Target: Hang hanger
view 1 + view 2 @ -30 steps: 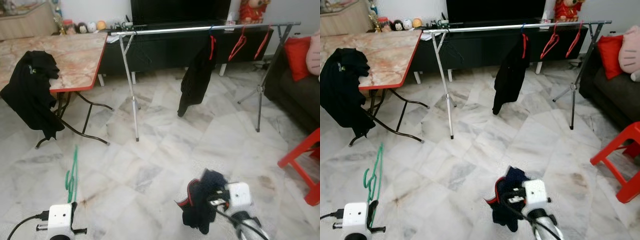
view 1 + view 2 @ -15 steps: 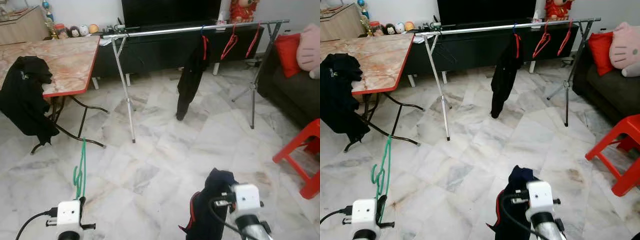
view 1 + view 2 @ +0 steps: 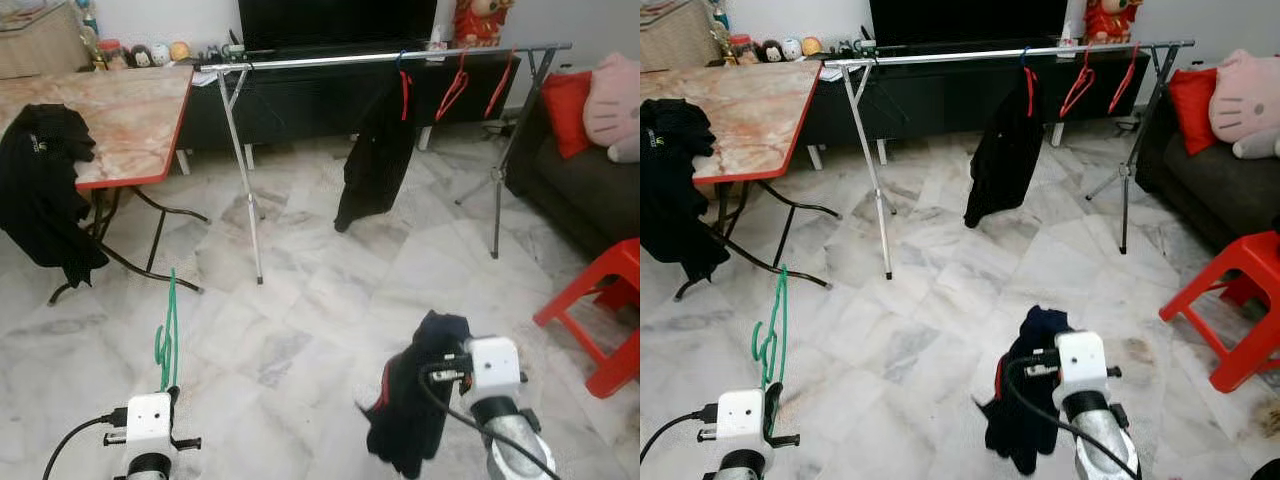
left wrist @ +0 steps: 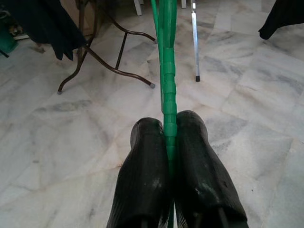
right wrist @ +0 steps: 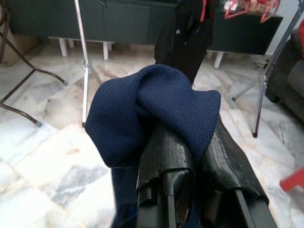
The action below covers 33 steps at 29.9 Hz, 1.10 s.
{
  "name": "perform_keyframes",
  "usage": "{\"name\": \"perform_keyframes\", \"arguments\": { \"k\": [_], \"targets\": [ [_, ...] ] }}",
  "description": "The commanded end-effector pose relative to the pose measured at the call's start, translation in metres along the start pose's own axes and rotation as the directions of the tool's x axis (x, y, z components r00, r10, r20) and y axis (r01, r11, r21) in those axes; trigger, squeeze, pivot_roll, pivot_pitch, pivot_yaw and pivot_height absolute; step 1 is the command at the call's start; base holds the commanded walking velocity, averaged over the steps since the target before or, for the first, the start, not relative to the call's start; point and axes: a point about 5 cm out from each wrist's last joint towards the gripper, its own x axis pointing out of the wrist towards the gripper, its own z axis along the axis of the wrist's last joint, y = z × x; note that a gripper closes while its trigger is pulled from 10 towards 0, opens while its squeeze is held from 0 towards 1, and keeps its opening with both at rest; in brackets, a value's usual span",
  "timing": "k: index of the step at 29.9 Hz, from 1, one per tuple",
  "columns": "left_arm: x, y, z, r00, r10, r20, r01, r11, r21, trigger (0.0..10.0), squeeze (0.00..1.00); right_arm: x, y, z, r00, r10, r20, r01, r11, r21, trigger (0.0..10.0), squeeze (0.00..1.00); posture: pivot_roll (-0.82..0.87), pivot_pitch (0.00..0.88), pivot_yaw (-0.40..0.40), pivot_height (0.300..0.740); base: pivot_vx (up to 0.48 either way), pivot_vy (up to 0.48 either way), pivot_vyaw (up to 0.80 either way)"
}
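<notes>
Carrying: the robot has things in both grippers and faces the clothes rail [image 3: 380, 58], which is well apart from it across the floor.
Left gripper: the left gripper [image 4: 170, 135] has its two black fingers pressed together on the green hanger [image 3: 166, 335]. The hanger sticks up and forward from the fingers.
Right gripper: the right gripper [image 5: 190, 156] is squeezed on a dark blue cloth [image 5: 152, 111]. The cloth bunches over the fingertips and hangs down below them.
Rail: a long silver bar on thin legs. A black jacket [image 3: 375, 160] hangs on a blue hanger near the middle. Two red hangers [image 3: 472, 85] hang bare further right.
Doing it well: I think the robot should keep the green hanger tight and straight, so the hook is ready to go over the bar.
Best spot: the bare stretch of bar left of the black jacket looks like the easy place.
Edges to watch: the folding table [image 3: 130, 120] with a black coat [image 3: 45, 190] stands on the left. The red stool [image 3: 600, 310] and the sofa [image 3: 570, 170] are on the right. The rail's left leg [image 3: 245, 190] stands ahead too.
Open room: the marble floor [image 3: 330, 300] straight ahead is free to walk on.
</notes>
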Motion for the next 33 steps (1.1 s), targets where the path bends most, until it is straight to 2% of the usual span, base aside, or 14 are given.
{"name": "perform_keyframes", "arguments": {
  "k": [1, 4, 6, 13, 15, 19, 20, 21, 22, 27, 32, 33],
  "targets": [
    [0.000, 0.001, 0.003, 1.000, 0.013, 0.026, -0.013, 1.000, 0.007, 10.0, 0.00, 0.002, -0.006, 0.004, 1.000, -0.016, 0.014, 0.016, 1.000, 0.006, 0.0, 0.00, -0.06, 0.000, 0.017, 0.740, 0.000, 0.000, 0.00],
    [-0.002, 0.000, 0.003, 1.000, 0.010, 0.028, -0.010, 1.000, 0.004, 10.0, 0.00, 0.003, -0.015, 0.007, 0.999, -0.035, 0.029, 0.035, 0.999, -0.004, 0.0, 0.00, -0.07, 0.000, 0.023, 0.740, 0.000, 0.000, 0.00],
    [0.001, 0.001, 0.003, 1.000, 0.001, 0.026, -0.001, 1.000, 0.013, 10.0, 0.00, 0.006, -0.016, 0.009, 0.998, -0.045, 0.034, 0.045, 0.999, 0.001, 0.0, 0.00, -0.08, 0.000, 0.019, 0.740, 0.000, 0.000, 0.00],
    [0.007, 0.011, 0.006, 0.999, 0.042, 0.035, -0.042, 0.999, 0.014, 10.0, 0.00, 0.012, -0.006, 0.005, 0.999, -0.025, 0.021, 0.025, 1.000, 0.014, 0.0, 0.00, -0.04, 0.000, -0.006, 0.740, 0.000, 0.000, 0.00],
    [0.010, 0.019, 0.009, 0.997, 0.065, 0.046, -0.066, 0.998, 0.016, 10.0, 0.00, 0.021, 0.000, 0.006, 1.000, -0.016, 0.025, 0.015, 0.999, 0.036, 0.0, 0.00, -0.04, 0.000, 0.006, 0.740, 0.000, 0.000, 0.00],
    [0.013, 0.021, 0.011, 0.997, 0.063, 0.041, -0.063, 0.998, -0.005, 10.0, 0.00, 0.027, 0.006, 0.006, 1.000, -0.011, 0.019, 0.010, 0.999, 0.048, 0.0, 0.00, -0.06, 0.000, 0.035, 0.740, 0.000, 0.000, 0.00],
    [0.015, 0.018, 0.011, 0.999, 0.036, 0.037, -0.036, 0.999, -0.007, 10.0, 0.00, 0.031, 0.010, 0.006, 1.000, 0.000, 0.019, -0.001, 0.998, 0.056, 3.0, 0.00, -0.06, 0.000, 0.051, 0.740, 0.000, 0.000, 0.00],
    [0.016, 0.017, 0.012, 0.999, 0.022, 0.034, -0.022, 1.000, -0.003, 10.0, 0.00, 0.033, 0.012, 0.007, 1.000, 0.004, 0.021, -0.005, 0.998, 0.060, 4.7, 0.00, -0.06, 0.000, 0.056, 0.740, 0.000, 0.000, 0.00],
    [0.017, 0.016, 0.012, 0.999, 0.015, 0.032, -0.015, 1.000, 0.000, 10.0, 0.00, 0.035, 0.014, 0.008, 1.000, 0.006, 0.022, -0.007, 0.998, 0.062, 9.8, 0.00, -0.06, 0.000, 0.059, 0.740, 0.000, 0.000, 0.00],
    [0.021, 0.023, 0.014, 0.999, 0.027, 0.023, -0.026, 0.999, -0.030, 10.0, 0.00, 0.038, 0.018, 0.010, 0.999, -0.023, 0.028, 0.020, 0.995, 0.093, 10.0, 0.00, -0.07, 0.000, 0.071, 0.740, 0.000, 0.000, 0.00],
    [0.021, 0.024, 0.015, 1.000, 0.020, 0.024, -0.019, 0.999, -0.032, 10.0, 0.00, 0.037, 0.024, 0.011, 0.999, -0.013, 0.040, 0.009, 0.994, 0.106, 10.0, 0.00, -0.07, 0.000, 0.072, 0.740, 0.000, 0.000, 0.00],
    [0.021, 0.023, 0.013, 1.000, 0.005, 0.017, -0.004, 1.000, -0.013, 10.0, 0.00, 0.036, 0.026, 0.006, 1.000, -0.015, 0.022, 0.013, 0.995, 0.098, 10.0, 0.00, -0.07, 0.000, 0.072, 0.740, 0.000, 0.000, 0.00]
  ]
}}
